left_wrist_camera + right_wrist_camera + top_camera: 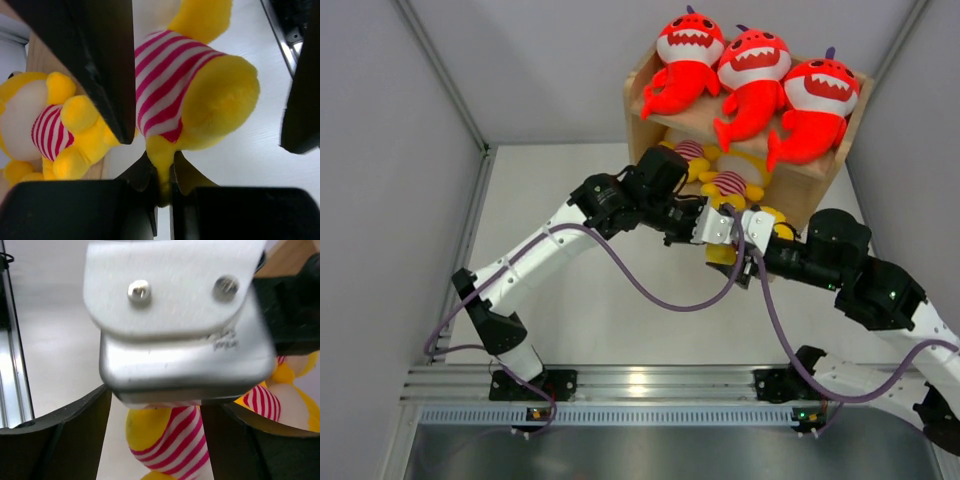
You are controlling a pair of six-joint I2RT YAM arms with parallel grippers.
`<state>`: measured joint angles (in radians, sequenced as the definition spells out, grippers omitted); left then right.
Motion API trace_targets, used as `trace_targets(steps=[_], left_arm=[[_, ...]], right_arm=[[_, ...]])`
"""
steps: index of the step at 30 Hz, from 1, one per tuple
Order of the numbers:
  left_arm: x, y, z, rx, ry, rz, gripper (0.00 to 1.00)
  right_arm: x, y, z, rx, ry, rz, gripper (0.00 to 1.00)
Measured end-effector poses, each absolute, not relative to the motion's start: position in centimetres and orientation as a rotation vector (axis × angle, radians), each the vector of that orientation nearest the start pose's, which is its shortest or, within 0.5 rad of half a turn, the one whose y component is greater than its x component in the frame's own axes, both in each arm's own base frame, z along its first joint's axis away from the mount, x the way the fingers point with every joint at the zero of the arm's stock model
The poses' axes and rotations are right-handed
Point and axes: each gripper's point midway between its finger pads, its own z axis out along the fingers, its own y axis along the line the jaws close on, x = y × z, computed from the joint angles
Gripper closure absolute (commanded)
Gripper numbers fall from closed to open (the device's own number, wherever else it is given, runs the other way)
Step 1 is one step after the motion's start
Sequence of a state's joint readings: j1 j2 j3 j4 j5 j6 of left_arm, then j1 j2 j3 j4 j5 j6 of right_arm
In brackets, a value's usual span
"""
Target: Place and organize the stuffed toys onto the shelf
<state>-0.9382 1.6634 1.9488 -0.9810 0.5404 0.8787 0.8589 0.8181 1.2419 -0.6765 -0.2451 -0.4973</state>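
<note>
Yellow and red-striped, the third toy (200, 90) is off the shelf (815, 185), lying between the closed fingers of the left gripper (207, 142). Both fingers are touched and no gap is left at either, so the toy is clamped. The right gripper (157, 415) sits at the opposite side, its fingers parted about the same toy; whether the toy is squeezed there cannot be told, since a metal housing (175, 350) blocks most of that view. The toy's long axis is judged to run aslant to the left fingers, neither square across nor along them. The lower tier lies just ahead of the left gripper and off to one side, where two yellow toys (725, 182) are already lodged; three sharks (752, 75) are lined on top. The left gripper is judged the nearer to that tier, so a firm hold and a short push forward are called for
</note>
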Motion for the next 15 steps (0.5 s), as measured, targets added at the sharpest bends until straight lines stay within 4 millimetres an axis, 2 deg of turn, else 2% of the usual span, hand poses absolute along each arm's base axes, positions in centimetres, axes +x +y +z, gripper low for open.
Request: trace_targets(steps=[5,10,15], left_arm=[[22.6,-40.3,31.4,1.892,1.172,-0.523,1.00],[24.5,-40.4,30.2,1.845,1.216,-0.428,1.00],[25.3,-40.3,29.0,1.825,1.269,-0.341,1.00]], right_arm=[[15.8,19.7,37.9,-1.118,1.369,0.463,0.27],[15.4,17.5,40.0,-0.989,1.344,0.447,0.27],[15.8,16.8,40.5,-0.934,1.355,0.425,0.26]])
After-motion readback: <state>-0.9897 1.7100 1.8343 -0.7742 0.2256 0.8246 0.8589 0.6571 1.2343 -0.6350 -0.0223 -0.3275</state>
